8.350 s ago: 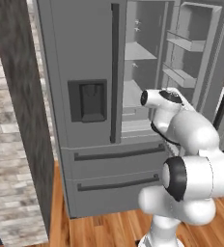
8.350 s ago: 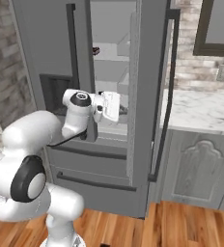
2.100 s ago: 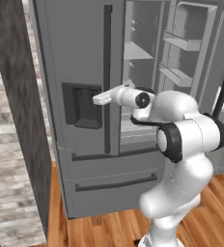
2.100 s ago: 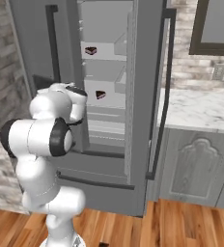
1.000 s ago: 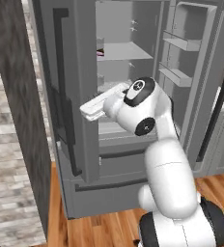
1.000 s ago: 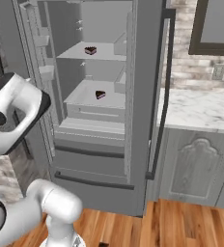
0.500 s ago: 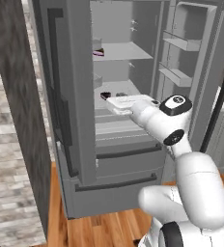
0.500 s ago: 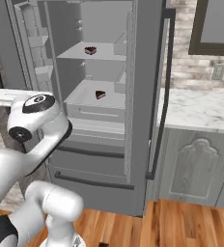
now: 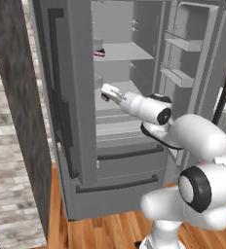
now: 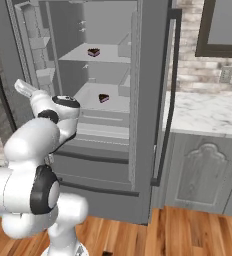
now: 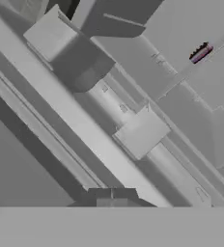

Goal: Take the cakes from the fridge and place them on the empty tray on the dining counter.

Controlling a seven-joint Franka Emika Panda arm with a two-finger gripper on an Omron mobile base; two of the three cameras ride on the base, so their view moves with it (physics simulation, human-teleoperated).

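Grey fridge stands open on wood floor; end effector clenched, empty.

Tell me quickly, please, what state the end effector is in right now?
End effector: closed and holding nothing, raised in front of the open fridge; both cakes sit on their shelves.

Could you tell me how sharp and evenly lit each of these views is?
Left base view: crisp, flat light, upper dark-brown cake wedge half hidden. Right base view: sharp, both wedges clear in the pale grey fridge. Hand view: soft, rolled diagonally.
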